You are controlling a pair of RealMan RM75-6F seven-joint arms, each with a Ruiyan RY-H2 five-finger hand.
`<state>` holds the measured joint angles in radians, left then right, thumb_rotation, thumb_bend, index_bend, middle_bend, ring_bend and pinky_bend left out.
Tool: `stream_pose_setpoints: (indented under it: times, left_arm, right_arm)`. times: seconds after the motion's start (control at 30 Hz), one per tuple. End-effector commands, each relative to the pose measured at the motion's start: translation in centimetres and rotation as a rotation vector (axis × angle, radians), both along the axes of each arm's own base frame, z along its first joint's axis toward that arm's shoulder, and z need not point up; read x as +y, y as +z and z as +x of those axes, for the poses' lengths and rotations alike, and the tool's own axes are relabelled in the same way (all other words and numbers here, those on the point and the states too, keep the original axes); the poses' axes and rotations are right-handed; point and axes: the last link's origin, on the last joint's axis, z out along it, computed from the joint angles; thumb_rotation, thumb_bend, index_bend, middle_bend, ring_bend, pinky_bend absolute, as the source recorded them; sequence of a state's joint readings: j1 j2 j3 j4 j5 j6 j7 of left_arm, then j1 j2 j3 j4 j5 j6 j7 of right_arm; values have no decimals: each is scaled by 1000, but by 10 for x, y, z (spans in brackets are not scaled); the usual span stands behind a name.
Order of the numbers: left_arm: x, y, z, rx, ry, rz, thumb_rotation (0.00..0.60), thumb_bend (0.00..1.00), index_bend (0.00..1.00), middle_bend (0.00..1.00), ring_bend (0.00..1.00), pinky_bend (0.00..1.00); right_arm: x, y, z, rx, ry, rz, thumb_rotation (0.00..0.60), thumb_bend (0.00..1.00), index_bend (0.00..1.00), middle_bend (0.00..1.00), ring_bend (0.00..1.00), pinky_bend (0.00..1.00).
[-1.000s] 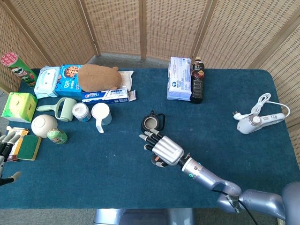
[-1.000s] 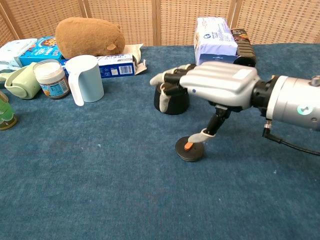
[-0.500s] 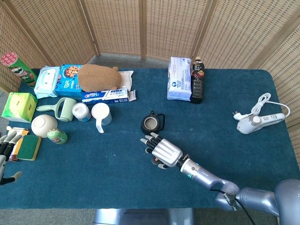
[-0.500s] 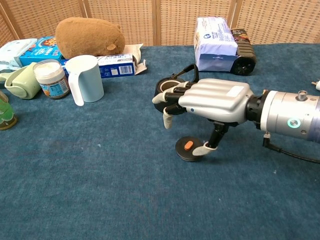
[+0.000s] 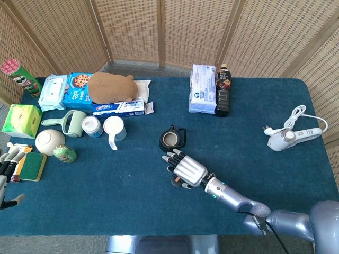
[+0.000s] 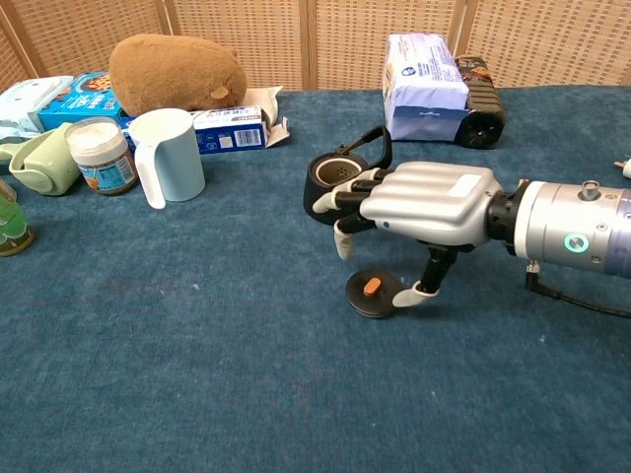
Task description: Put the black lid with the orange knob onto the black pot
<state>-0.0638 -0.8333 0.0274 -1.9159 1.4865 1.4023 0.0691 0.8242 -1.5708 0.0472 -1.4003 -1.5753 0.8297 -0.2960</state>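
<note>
The black lid with the orange knob [image 6: 373, 294] lies flat on the blue cloth, partly hidden under my hand in the head view. Behind it stands the small black pot [image 6: 338, 179] [image 5: 171, 140], uncovered, its handle up. My right hand [image 6: 414, 205] [image 5: 185, 169] hovers palm-down over the lid, fingers spread and curling toward the pot. Its thumb tip rests at the lid's right edge; nothing is gripped. My left hand [image 5: 7, 168] shows only at the far left edge in the head view, fingers apart and holding nothing.
A pale blue cup [image 6: 166, 154], a jar [image 6: 102, 156], a brown plush [image 6: 176, 71] and boxes stand at the back left. A white packet [image 6: 424, 72] and a dark bottle [image 6: 480, 98] sit behind the pot. A handheld appliance with a cord [image 5: 288, 136] lies far right.
My right hand has dropped lower and drawn back from the pot, uncovering it. The thumb shifted along the lid's right edge. The lid has not moved.
</note>
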Motion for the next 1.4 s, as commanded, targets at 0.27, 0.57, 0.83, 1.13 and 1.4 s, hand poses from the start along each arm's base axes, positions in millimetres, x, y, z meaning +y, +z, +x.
stream_pose_setpoints:
  times: [0.27, 0.57, 0.83, 1.13, 1.4]
  left_arm:
    - [-1, -1, 1, 2, 0, -4, 600, 171, 0, 0, 0, 114]
    - [-1, -1, 1, 3, 0, -5, 600, 170, 0, 0, 0, 114]
    - [-1, -2, 1, 4, 1, -8, 600, 171, 0, 0, 0, 114]
    - [-1, -3, 1, 4, 0, -8, 600, 171, 0, 0, 0, 114]
    - [-1, -3, 1, 3, 0, -7, 600, 171, 0, 0, 0, 114]
  right_arm:
    - [4, -2, -3, 3, 4, 8, 522, 273, 291, 39, 56, 43]
    - [2, -8, -7, 20, 1, 6, 522, 272, 290, 39, 58, 45]
    - [1, -8, -9, 25, -8, 8, 524, 273, 290, 39, 61, 47]
    - [-1, -10, -12, 21, -31, 18, 526, 276, 325, 40, 63, 52]
    - [-1, -12, -13, 11, -46, 30, 526, 292, 363, 43, 66, 54]
